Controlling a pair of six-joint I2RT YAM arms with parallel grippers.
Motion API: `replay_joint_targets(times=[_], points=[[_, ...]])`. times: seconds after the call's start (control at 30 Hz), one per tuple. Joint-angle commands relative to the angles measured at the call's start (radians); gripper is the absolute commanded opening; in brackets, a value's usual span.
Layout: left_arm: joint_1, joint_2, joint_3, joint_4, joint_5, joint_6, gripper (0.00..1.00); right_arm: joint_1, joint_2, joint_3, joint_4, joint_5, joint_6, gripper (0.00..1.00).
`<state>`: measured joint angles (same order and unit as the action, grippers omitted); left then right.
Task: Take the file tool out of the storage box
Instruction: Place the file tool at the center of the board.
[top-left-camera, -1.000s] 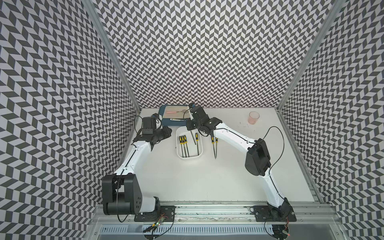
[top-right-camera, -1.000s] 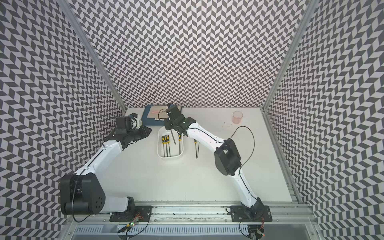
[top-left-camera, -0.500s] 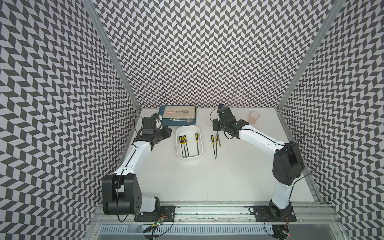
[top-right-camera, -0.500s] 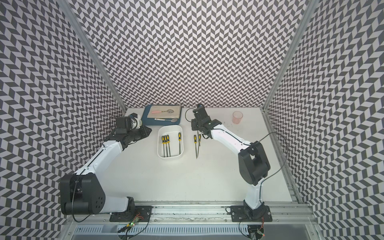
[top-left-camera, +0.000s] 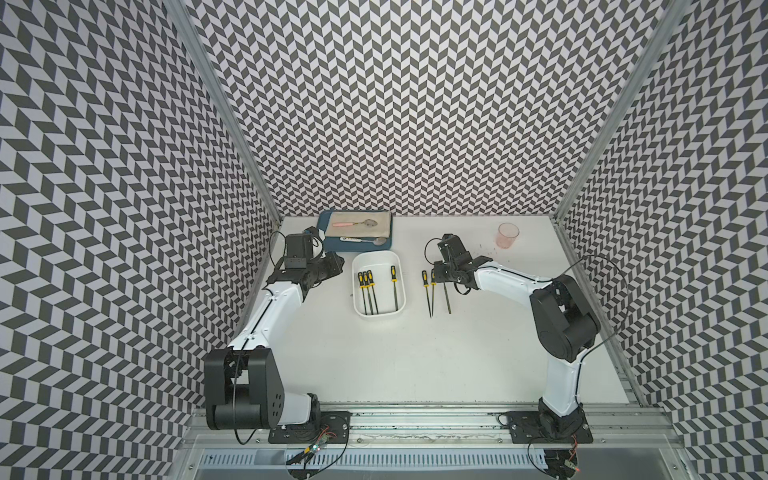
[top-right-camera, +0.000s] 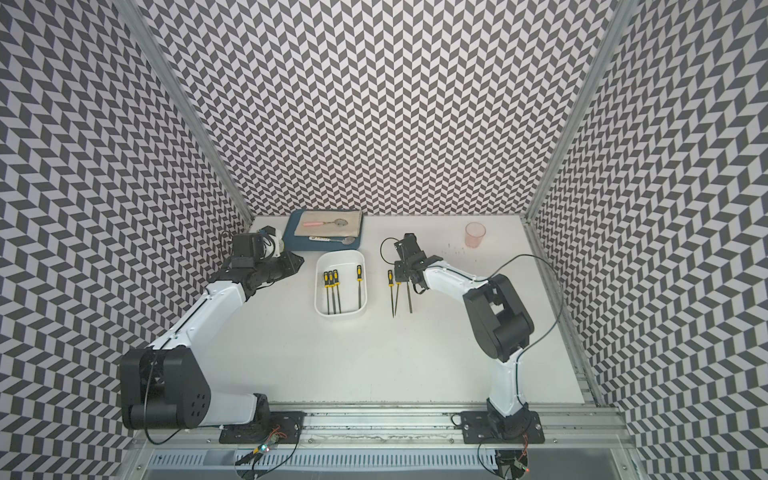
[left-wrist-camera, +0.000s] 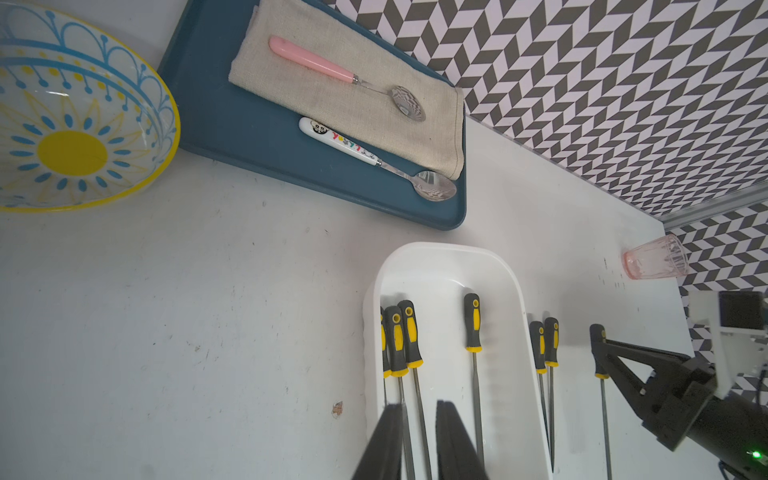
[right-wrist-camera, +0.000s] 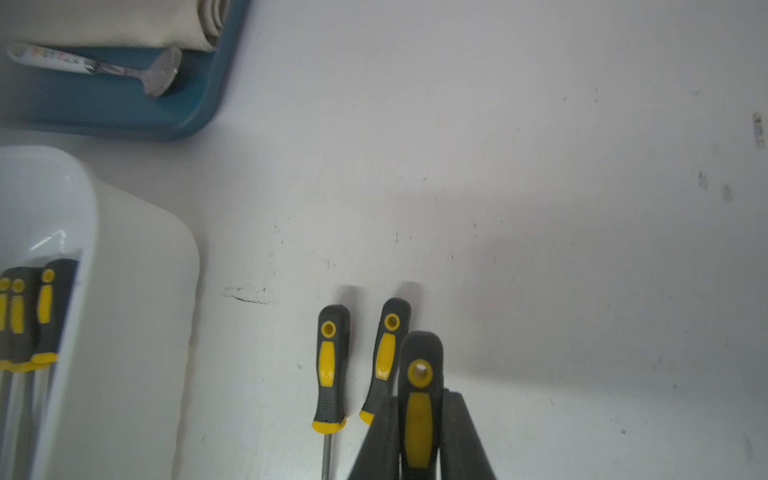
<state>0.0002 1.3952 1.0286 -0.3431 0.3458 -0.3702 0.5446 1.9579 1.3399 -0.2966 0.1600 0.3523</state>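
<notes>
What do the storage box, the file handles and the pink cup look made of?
Storage box: glossy white plastic, by its highlights and rounded rim. File handles: matte black, likely rubbery, with yellow inserts. Pink cup: see-through ribbed wall, tinted glass or plastic.

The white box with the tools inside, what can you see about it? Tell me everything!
The storage box is a shallow white tub, smooth and plastic-looking, with rounded corners and no lid. It sits flat on the white table, just in front of the blue tray, with a small gap between them. Inside lie three files bunched by one long wall and a fourth file alone near the other, black-and-yellow handles toward the tray.
</notes>
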Motion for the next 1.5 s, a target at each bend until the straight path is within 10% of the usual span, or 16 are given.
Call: replay_joint_targets(times=[0.0, 1.47], points=[[-0.008, 0.003, -0.007, 0.006, -0.004, 0.011, 0.21, -0.007, 0.011, -0.007, 0.076, 0.001, 0.013, 0.01], [-0.012, 0.003, -0.005, 0.003, -0.01, 0.013, 0.21, -0.04, 0.128, 0.04, 0.105, -0.047, 0.057, 0.0]])
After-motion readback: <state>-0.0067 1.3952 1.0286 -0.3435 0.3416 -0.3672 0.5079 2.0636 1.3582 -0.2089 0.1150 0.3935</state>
